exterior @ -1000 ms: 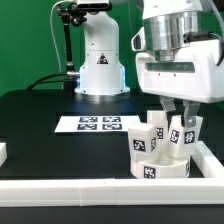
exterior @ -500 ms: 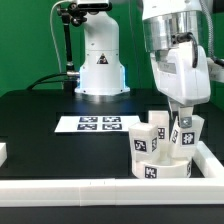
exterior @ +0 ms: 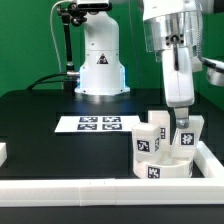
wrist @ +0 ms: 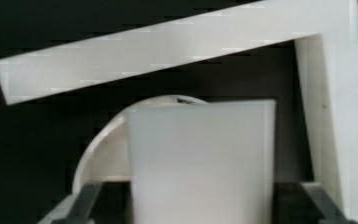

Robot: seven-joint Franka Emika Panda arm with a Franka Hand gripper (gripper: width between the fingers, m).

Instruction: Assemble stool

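**Asker:** What does the exterior view show?

**Describer:** A black table [exterior: 40, 110] with a raised white border. The landmark is the stool seat [exterior: 163, 167], a low round white disc with a black-and-white tag on its side, sitting near the white border at the exterior view's right. Leg blocks stand upright on the seat: one tagged leg block [exterior: 148, 136] on the side toward the exterior view's left, and a second leg block [exterior: 187, 133] on the side toward the exterior view's right.

**Asker:** And the arm?

**Describer:** The white gripper [exterior: 183, 121] hangs straight above the seat. Its jaws are narrowed onto the top of the second leg block, holding it. Beyond the seat, toward the exterior view's left, the marker board [exterior: 97, 124] lies flat on the table. Farther back than that stands a white robot base [exterior: 100, 60] against a green backdrop.

**Asker:** What about the wrist view?

**Describer:** It is close and blurred. The held leg block [wrist: 202, 160] fills the middle, a plain white face, with a dark finger [wrist: 83, 205] on either side pressing against it. Behind the block a curved white edge of the seat [wrist: 115, 135] shows, and past that the angled white border [wrist: 158, 55] over the black table.
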